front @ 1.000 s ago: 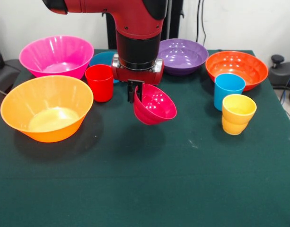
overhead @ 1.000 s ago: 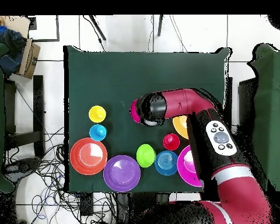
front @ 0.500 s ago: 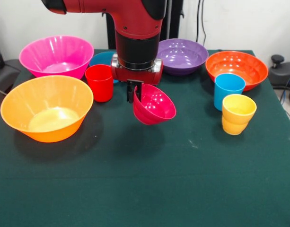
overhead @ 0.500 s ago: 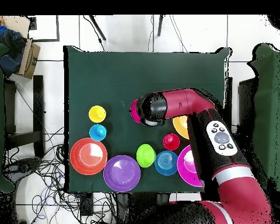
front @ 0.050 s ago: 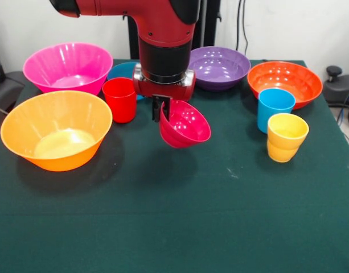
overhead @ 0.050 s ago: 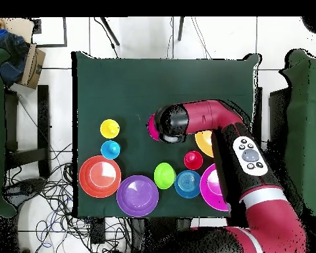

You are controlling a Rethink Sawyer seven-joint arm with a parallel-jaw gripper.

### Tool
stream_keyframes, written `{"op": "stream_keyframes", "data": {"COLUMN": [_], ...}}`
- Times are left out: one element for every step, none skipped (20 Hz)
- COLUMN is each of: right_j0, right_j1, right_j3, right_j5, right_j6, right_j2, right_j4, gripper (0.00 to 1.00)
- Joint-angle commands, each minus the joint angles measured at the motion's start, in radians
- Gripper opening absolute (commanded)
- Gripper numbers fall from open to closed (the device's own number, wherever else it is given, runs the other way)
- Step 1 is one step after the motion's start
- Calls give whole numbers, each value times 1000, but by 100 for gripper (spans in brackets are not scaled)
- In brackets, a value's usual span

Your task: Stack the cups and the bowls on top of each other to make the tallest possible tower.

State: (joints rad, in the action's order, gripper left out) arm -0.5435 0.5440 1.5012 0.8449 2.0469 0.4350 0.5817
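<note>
Dark green cloth covers the table (front @ 0.050 s ago: 180, 227), set on white floor tiles (overhead @ 0.050 s ago: 141, 39) strewn with cables. The gripper (front @ 0.050 s ago: 161, 109) pinches the rim of the crimson-pink bowl (front @ 0.050 s ago: 185, 125), tilted above the cloth between the red cup (front @ 0.050 s ago: 120, 99) and the sky-blue cup (front @ 0.050 s ago: 275, 108). A cardboard box (overhead @ 0.050 s ago: 33, 66) sits beside the table.

Arm down from above, wrist vertical.
Gripper (front @ 0.050 s ago: 163, 109) pointing straight down, jaws closed on the rim of the crimson bowl (front @ 0.050 s ago: 185, 124) (tilted, held clear of the surface).
</note>
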Motion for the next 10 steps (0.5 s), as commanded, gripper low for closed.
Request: {"op": "stream_keyframes", "data": {"right_j0": [14,14,14,14,14,14,15,14,13,13], "right_j1": [-51,-51,-54,-55,-55,-55,-53,-53,-52,-53], "right_j3": [-71,-71,-76,-77,-79,-79,-77,-75,-73,-73], "right_j5": [125,125,127,127,127,126,124,118,113,109], "right_j6": [-239,-240,-241,-240,-240,-239,-237,-235,-233,-233], "right_j2": [35,36,37,37,38,38,38,39,39,40], "right_j4": [34,35,36,37,38,39,40,42,43,45], "gripper": [0,0,0,0,0,0,0,0,0,0]}}
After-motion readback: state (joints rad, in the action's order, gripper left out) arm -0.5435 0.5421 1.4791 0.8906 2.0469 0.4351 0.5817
